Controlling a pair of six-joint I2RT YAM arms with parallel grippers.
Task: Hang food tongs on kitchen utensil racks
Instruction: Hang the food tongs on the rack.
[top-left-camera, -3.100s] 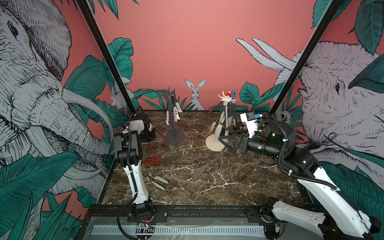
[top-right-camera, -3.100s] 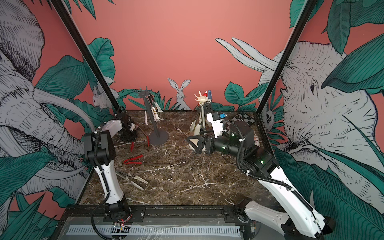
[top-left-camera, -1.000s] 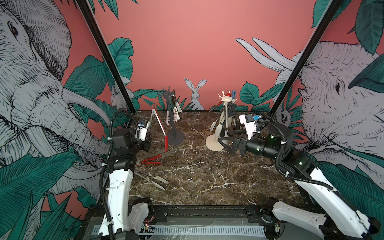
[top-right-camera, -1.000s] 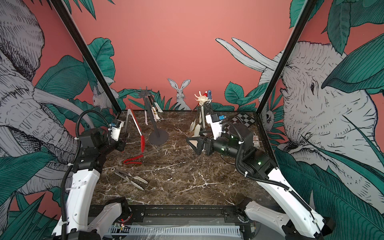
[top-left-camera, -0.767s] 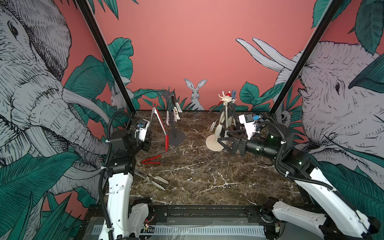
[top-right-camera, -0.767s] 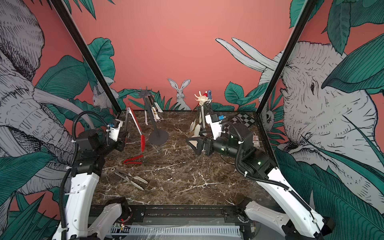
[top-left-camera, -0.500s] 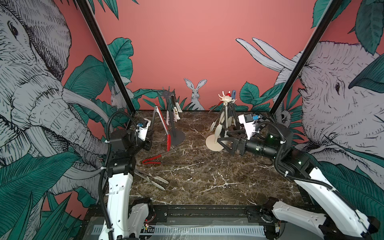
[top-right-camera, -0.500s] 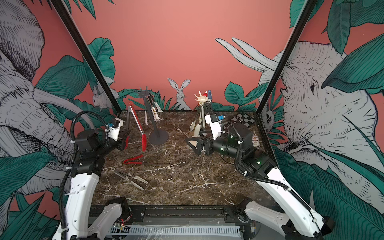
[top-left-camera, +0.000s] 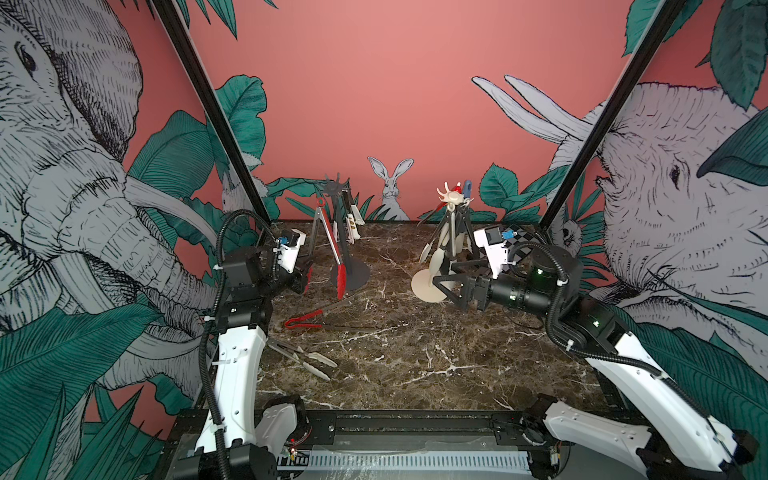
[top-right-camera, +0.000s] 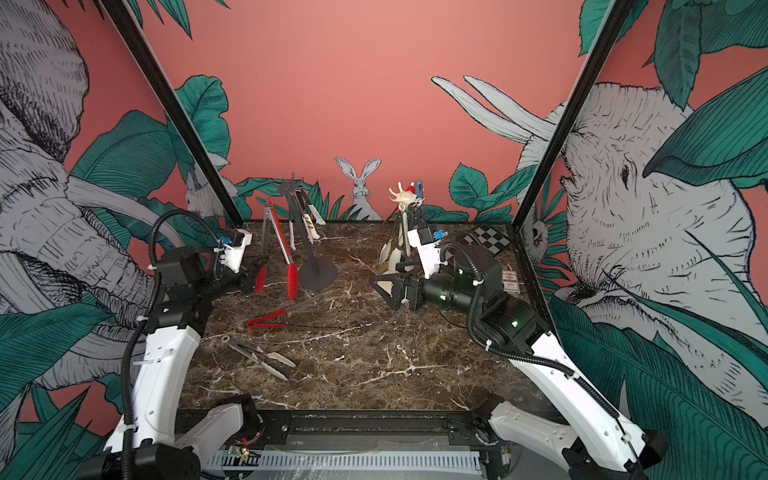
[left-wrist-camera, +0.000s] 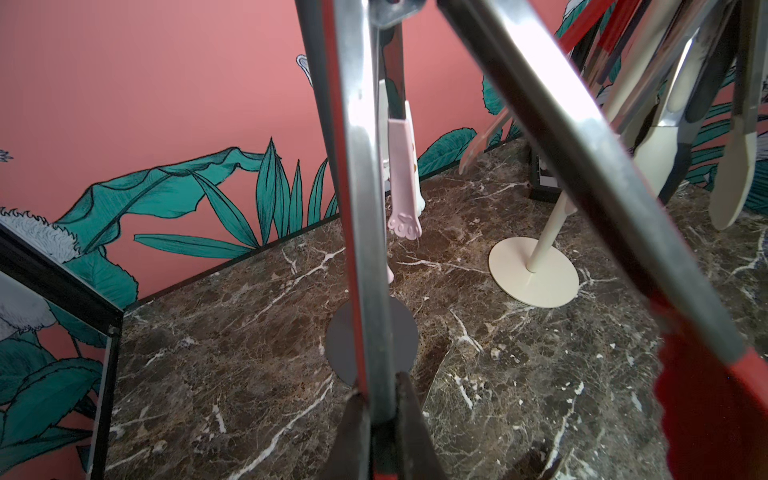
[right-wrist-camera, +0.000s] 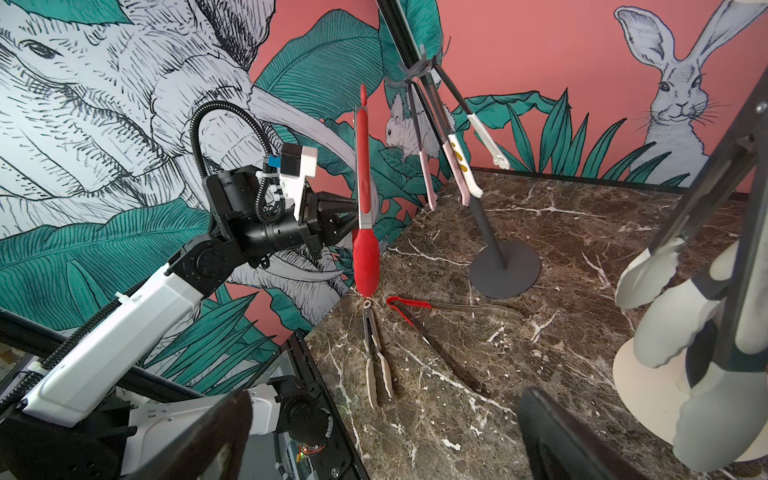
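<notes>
Left pincer (right-wrist-camera: 347, 216) clenched on one metal arm of the red-tipped tongs (right-wrist-camera: 363, 187), just above that arm's red tip. The tongs stand upright with the arms splayed and the red hanging loop (top-left-camera: 320, 202) uppermost.

In both top views the loop sits just left of the dark grey rack (top-right-camera: 304, 232), a little below its crown of hooks (top-left-camera: 334, 189). Not hooked yet.

Right pincer (top-left-camera: 446, 284) released, jaws wide, holding nothing. It hovers near the cream rack (left-wrist-camera: 534, 276), which already carries several tongs.

Two more tongs lie on the surface (top-left-camera: 415, 365) at near left: a red-handled pair (top-left-camera: 316, 322) and a cream-tipped pair (top-left-camera: 303, 359).

Step in hand, as I judge it: seat the loop on a free hook.
- Raise until the loop clears the upturned hook tip, carry it right over the hook, then lower.
- Pick a hook on the left side; the pink and white tongs hang on the far side.
- Only one arm is gripped, so the free arm may swing into the pole. Move slowly.
- Let go only once the loop bears on the hook.
</notes>
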